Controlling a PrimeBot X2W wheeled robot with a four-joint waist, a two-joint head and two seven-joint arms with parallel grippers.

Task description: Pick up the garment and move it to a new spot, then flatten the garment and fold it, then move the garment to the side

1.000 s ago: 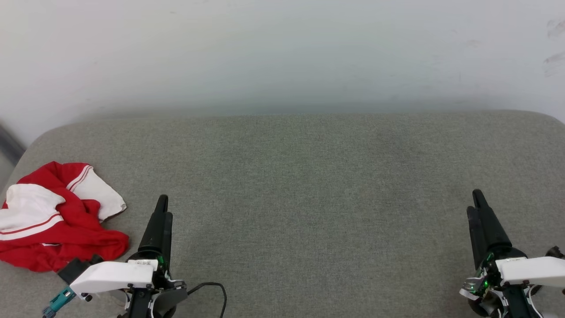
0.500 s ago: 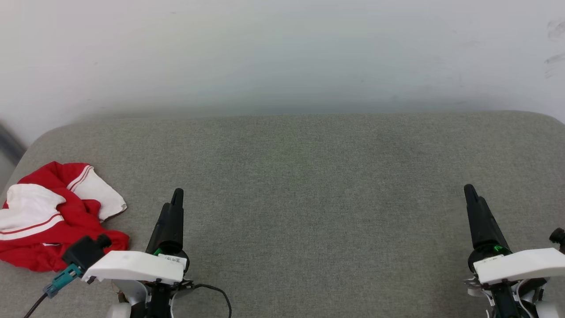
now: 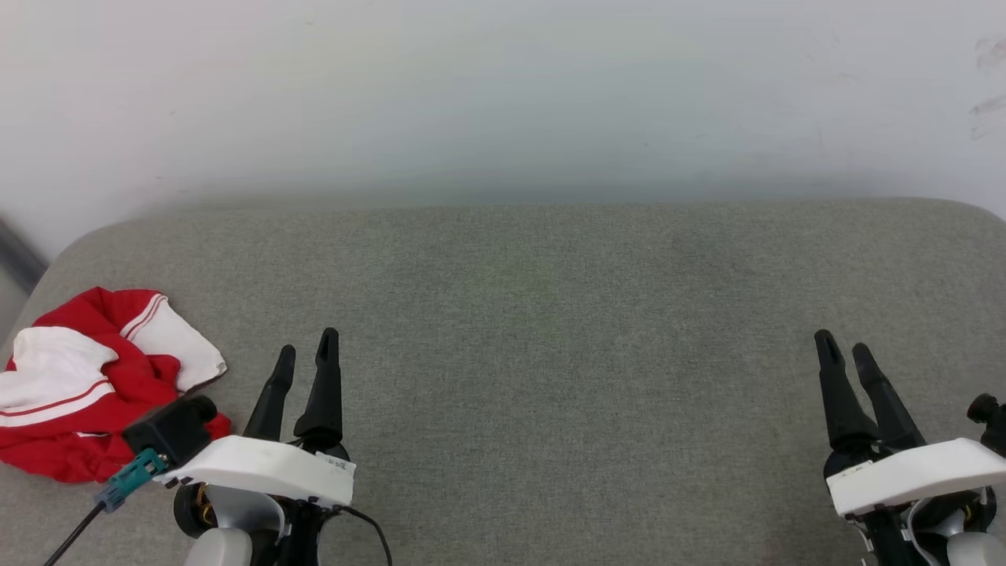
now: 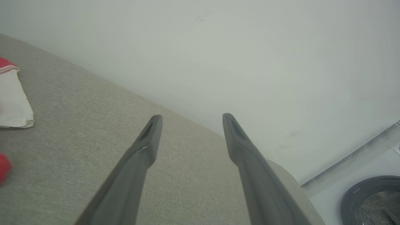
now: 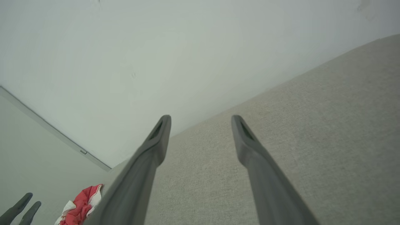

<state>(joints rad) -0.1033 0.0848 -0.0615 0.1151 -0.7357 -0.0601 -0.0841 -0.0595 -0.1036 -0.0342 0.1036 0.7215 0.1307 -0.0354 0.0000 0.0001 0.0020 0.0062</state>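
Note:
The garment (image 3: 94,385), red with white sleeves and striped trim, lies crumpled at the left end of the grey cushion (image 3: 550,314). My left gripper (image 3: 306,350) hovers just right of it, open and empty, fingers pointing toward the wall. In the left wrist view a white sleeve of the garment (image 4: 12,100) shows at the left edge, beside the open left gripper (image 4: 190,117). My right gripper (image 3: 841,346) stands open and empty near the cushion's right end. The right wrist view shows the open right gripper (image 5: 200,117), the garment (image 5: 79,206) far off, and the left gripper's fingertips (image 5: 22,203).
A pale wall (image 3: 503,94) runs along the cushion's far edge. The cushion's corners are rounded, with floor past its left end (image 3: 12,267). A round dark object (image 4: 372,200) sits on the floor beyond the cushion in the left wrist view.
Both wrists have rolled so each gripper's two fingers now show side by side with a gap. The left gripper has drifted slightly right and forward. The garment has not moved.

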